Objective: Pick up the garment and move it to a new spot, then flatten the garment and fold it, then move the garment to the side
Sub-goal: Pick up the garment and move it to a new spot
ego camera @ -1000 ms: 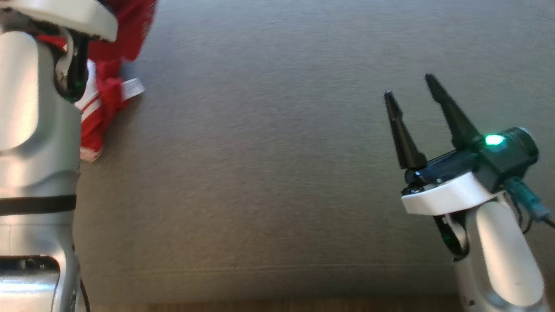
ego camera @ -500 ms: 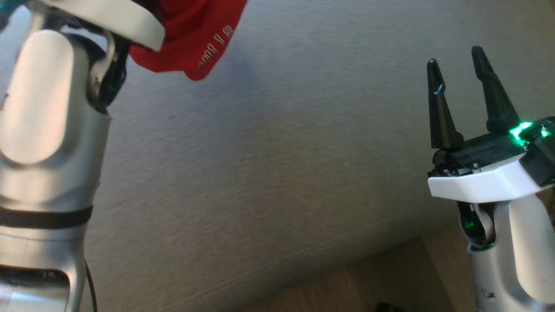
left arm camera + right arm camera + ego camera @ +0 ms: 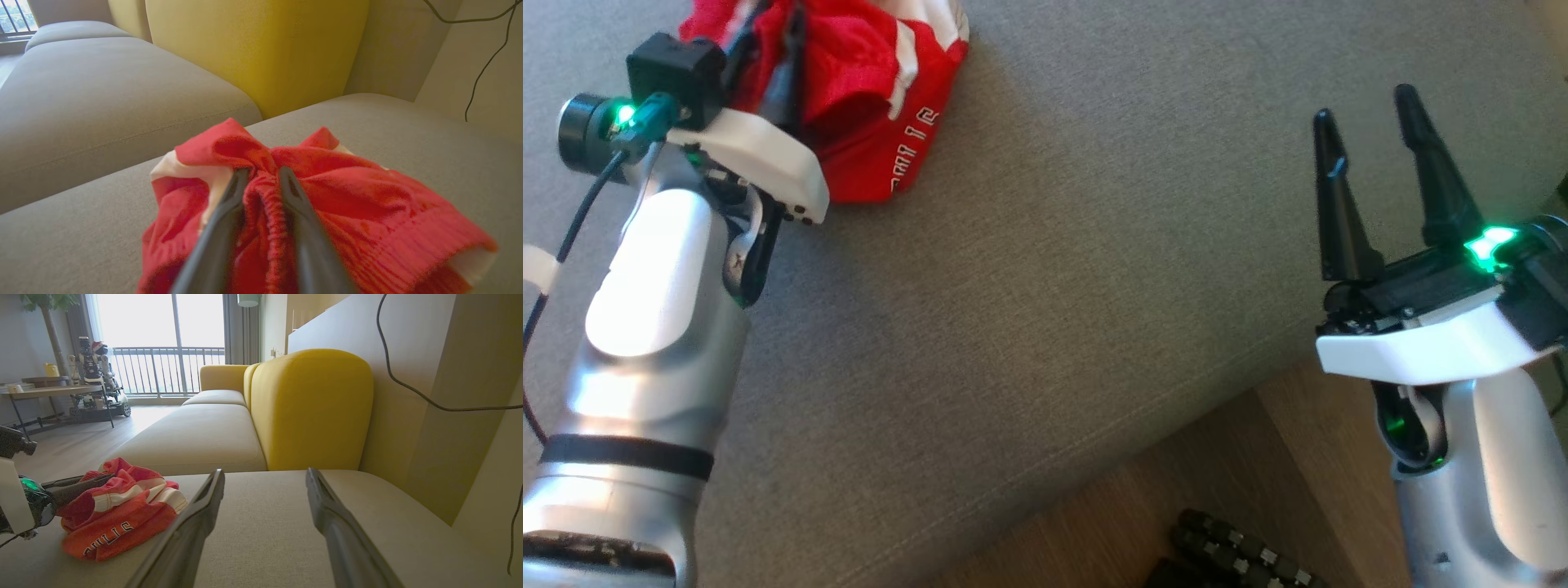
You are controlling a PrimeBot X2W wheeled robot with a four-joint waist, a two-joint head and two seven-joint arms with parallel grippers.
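The left pincer [image 3: 264,173] is opening to let go of the red garment [image 3: 870,159]. Its fingers stand only narrowly apart, and a bunched ridge of fabric fills the gap and touches both. The garment lies crumpled on the grey sofa cushion [image 3: 1045,286], well back from its front edge. The right pincer [image 3: 1365,106] is near that front edge, fingers spread wide, holding nothing, well apart from the garment.

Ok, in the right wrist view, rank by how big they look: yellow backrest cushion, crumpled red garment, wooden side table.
1. yellow backrest cushion
2. crumpled red garment
3. wooden side table, which stands far back, so only its look is smaller.
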